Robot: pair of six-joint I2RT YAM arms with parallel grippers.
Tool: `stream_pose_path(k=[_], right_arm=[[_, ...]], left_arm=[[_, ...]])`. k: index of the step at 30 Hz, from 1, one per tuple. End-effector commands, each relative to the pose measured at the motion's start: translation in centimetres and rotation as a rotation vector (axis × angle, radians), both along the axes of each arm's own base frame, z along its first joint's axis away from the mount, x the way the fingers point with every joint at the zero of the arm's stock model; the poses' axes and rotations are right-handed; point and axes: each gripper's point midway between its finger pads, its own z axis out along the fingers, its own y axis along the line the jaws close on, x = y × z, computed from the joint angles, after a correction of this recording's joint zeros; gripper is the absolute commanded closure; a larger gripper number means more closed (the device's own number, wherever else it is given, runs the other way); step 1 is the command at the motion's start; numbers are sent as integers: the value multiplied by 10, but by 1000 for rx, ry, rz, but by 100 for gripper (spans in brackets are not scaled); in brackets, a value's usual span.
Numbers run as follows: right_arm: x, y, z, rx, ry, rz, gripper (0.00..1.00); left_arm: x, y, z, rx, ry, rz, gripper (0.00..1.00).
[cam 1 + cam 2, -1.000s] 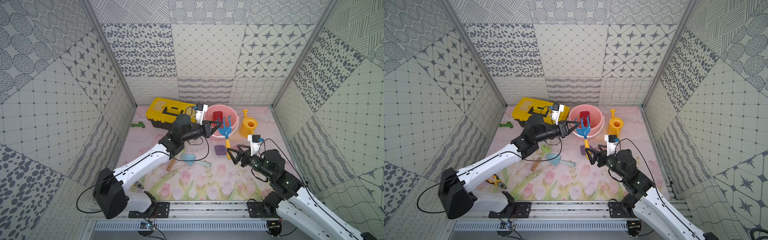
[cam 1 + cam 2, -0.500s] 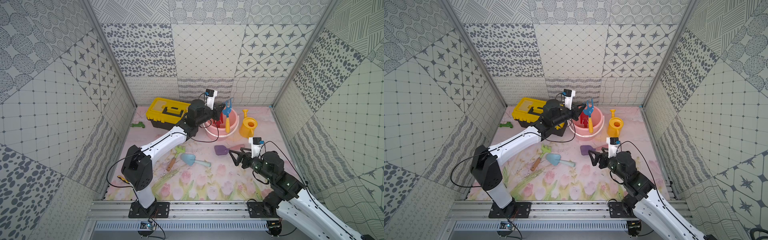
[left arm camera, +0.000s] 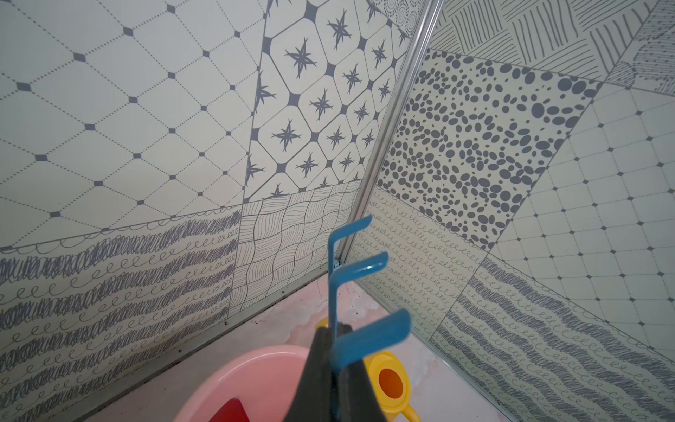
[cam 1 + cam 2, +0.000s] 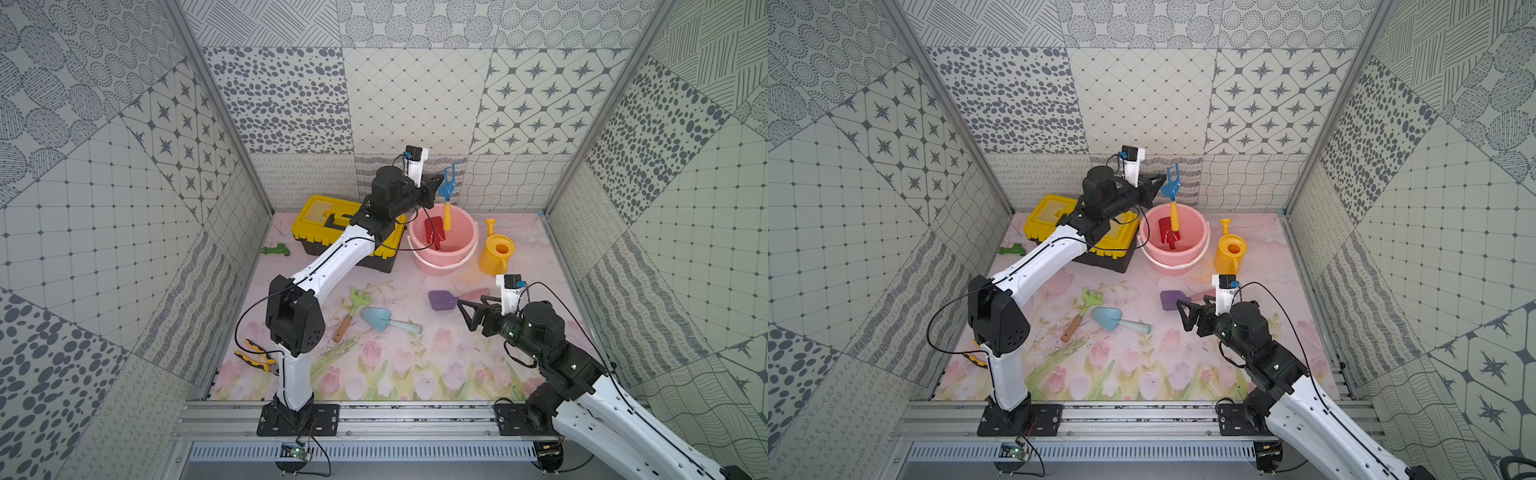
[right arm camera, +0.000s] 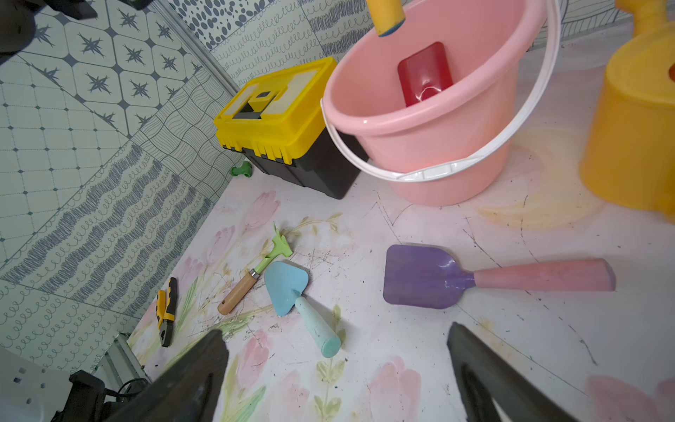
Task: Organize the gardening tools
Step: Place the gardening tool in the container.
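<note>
Your L gripper (image 4: 439, 188) is clamped on blue fork (image 4: 449, 192); centre handle over bucket (image 4: 442, 266) below it b4 release. R gripper (image 4: 467, 314) apart.

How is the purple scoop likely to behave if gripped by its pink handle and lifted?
Probably stiff and light: the purple scoop looks like thin moulded plastic. Its glossy blade may be slippery; the matte pink handle should grip better. With the blade flat on the mat, it seems unlikely to roll.
</note>
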Motion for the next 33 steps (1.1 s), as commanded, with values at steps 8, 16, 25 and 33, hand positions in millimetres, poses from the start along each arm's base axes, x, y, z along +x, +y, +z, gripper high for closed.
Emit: stream_pose_path(k=[8,16,25,33], right_arm=[[5,-3,3,-7,-21,-23,3],[6,-5,2,-12,-19,-35,3],[10,-4,-5,-30,3,-44,3],[14,-4,-12,-48,26,-55,3]], left_arm=[[11,-1,-12,13,-12,-67,100],[39,-9,-63,32,38,-110,100],[39,-21,-127,28,153,-187,82],[26,-11,-121,0,227,-185,44]])
